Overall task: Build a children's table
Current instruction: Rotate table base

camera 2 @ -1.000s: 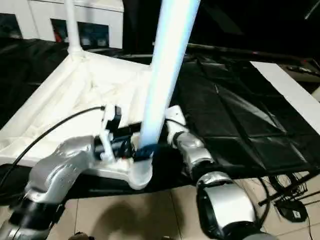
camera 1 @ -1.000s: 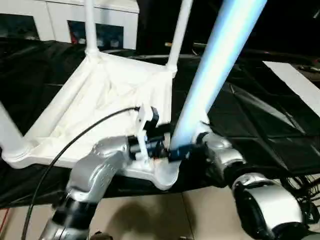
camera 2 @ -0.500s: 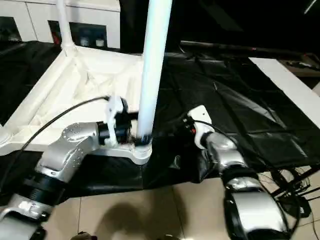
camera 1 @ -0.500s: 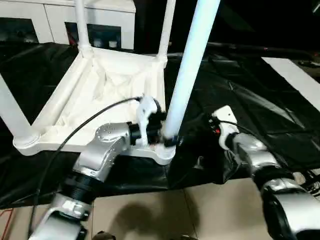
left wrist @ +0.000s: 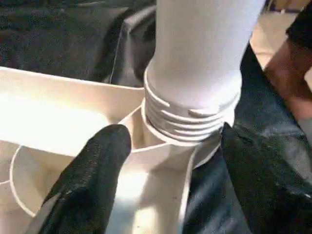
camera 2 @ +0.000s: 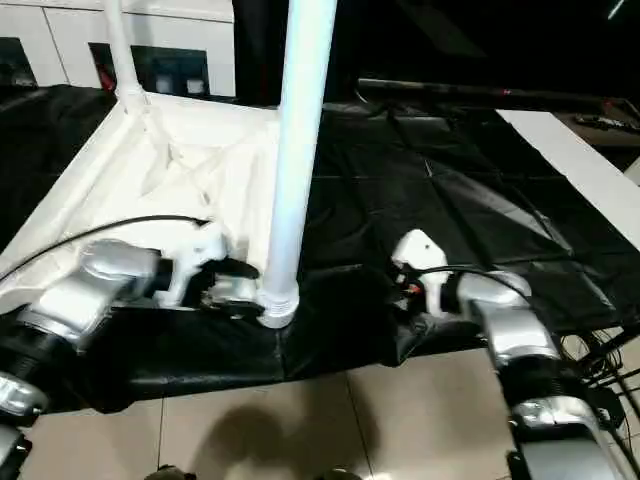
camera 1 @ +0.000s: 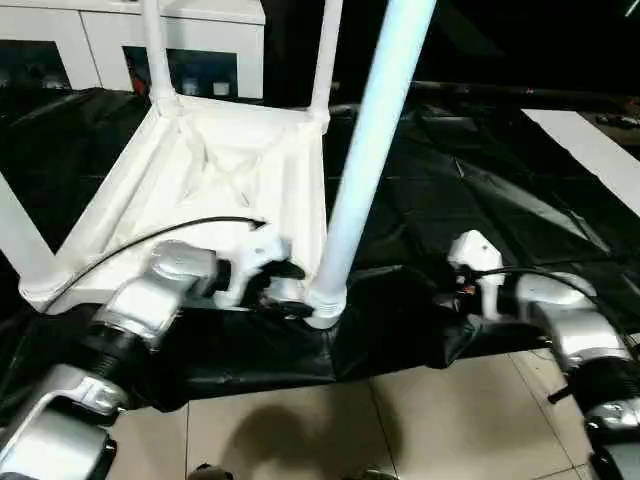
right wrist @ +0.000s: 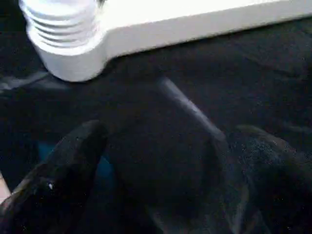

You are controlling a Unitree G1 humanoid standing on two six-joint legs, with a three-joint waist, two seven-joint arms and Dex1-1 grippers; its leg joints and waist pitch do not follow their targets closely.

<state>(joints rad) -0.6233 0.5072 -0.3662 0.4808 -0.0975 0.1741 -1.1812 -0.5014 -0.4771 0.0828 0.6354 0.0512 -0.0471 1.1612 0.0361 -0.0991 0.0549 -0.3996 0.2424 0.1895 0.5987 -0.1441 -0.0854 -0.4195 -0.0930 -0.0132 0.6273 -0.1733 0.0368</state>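
Right, what I see from the head and wrist cameras:

Tabletop: the white tabletop (camera 1: 235, 170) lies upside down on a black sheet (camera 1: 470, 190), ribbed underside facing up.

Near leg: a long white leg (camera 1: 372, 150) stands upright in the corner socket (camera 1: 322, 305) closest to me; in my left wrist view its threaded collar (left wrist: 190, 114) sits at the socket's mouth with several thread rings still showing above the rim.

Other legs: two more legs (camera 1: 152, 45) (camera 1: 328, 50) rise from the far corners, and a fourth (camera 1: 18, 235) stands at the near corner on my left.

Left gripper: my left gripper (left wrist: 170, 161) is at the base of the near leg, its black fingers (left wrist: 92, 170) spread to either side of the socket and collar; I see a gap between the pads and the plastic, so I read it as released, holding nothing.

Right gripper: my right gripper (right wrist: 161, 165) hangs over the black sheet, well apart from the leg, fingers (right wrist: 63, 161) spread wide and empty; the socket corner (right wrist: 73, 63) shows ahead of it.

Background: a white cabinet (camera 1: 190, 40) with glass doors stands behind the sheet.

Person: a hand (left wrist: 292, 73) shows at the edge of my left wrist view, beyond the leg.
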